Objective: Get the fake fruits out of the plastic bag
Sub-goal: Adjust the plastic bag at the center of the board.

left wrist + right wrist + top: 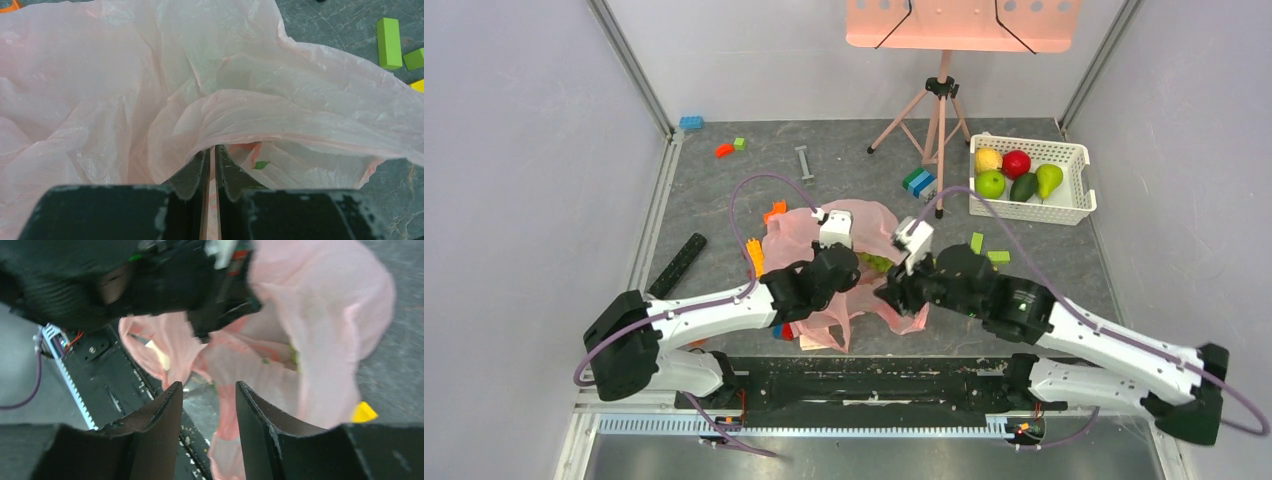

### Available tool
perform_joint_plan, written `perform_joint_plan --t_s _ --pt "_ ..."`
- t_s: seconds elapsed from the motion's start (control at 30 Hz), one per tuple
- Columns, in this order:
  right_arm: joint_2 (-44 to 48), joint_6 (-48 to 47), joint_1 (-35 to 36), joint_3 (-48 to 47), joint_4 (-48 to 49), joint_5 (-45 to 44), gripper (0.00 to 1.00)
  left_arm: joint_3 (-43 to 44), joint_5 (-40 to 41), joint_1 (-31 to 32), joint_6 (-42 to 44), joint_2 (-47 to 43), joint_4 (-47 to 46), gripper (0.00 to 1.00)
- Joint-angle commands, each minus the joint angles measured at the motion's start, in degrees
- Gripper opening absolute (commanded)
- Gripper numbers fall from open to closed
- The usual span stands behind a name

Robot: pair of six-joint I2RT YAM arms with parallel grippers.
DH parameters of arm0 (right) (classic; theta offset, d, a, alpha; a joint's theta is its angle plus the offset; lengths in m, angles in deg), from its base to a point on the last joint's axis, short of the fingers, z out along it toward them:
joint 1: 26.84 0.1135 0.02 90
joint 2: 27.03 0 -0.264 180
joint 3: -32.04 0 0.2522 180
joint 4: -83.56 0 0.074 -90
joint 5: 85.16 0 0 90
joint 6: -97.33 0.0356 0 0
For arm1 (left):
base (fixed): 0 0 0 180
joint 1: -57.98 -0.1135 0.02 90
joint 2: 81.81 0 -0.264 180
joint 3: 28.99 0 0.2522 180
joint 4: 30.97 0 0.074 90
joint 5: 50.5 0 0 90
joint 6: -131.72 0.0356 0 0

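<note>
A pink translucent plastic bag (792,238) is shown crumpled at the centre of a grey worktop (854,172), between two white-and-black arms that reach in from the near edge. The left end effector (211,150) is closed on a fold of the bag's film near its mouth, with a strip of pink pinched between jaws that almost touch. The right end effector (208,386) is open, with nothing between its parted jaws, and is moving above the right part of the bag; its own view is blurred. Five of the fake fruits are gathered in a white lattice basket (1032,212) well apart at the right: a lemon (988,158), a red apple (1016,163), a green apple (990,184), an avocado (1024,187) and a pear (1048,180). A green patch, probably the grapes (879,263), is seen at the bag's opening between the two end effectors. The step in hand is judged to be the removal of this last fruit. It would be done well if the pinched film were lifted and drawn taut so that the mouth is held wide. The open jaws could then be guided straight in and closed on the fruit alone. A loose fold caught with it could drag the whole bag along. Both arms are stretched forward and angled inward, so that their wrists are brought together over the bag.
</note>
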Motion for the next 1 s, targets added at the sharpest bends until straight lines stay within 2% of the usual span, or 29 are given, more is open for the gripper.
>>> perform_joint_plan --t_s 0.0,0.1,0.33,0.53,0.73,0.97 --pt "-4.45 1.21 10.63 -3.87 4.12 -13.33 0.44 -0.17 -2.86 -1.87 2.45 -1.5 -3.96 0.13" --pt "-6.87 3.02 14.82 -1.98 6.37 -16.69 0.39 0.43 -4.04 -2.36 3.26 -1.46 -4.56 0.13" --pt "-10.55 10.12 15.3 3.82 11.15 -24.22 0.27 0.93 -7.31 -4.02 3.76 -1.03 -5.22 0.13" --pt "-18.15 13.9 15.07 1.6 11.19 -30.17 0.26 2.02 -10.59 -4.83 3.73 -0.84 -7.12 0.13" --pt "-23.37 16.18 9.89 4.09 16.29 -31.15 0.26 2.6 -10.94 -5.3 4.32 -1.1 -6.93 0.13" --pt "-26.37 11.96 3.85 7.34 26.52 -27.1 0.27 2.84 -11.37 -6.64 5.03 -1.88 -6.29 0.13"
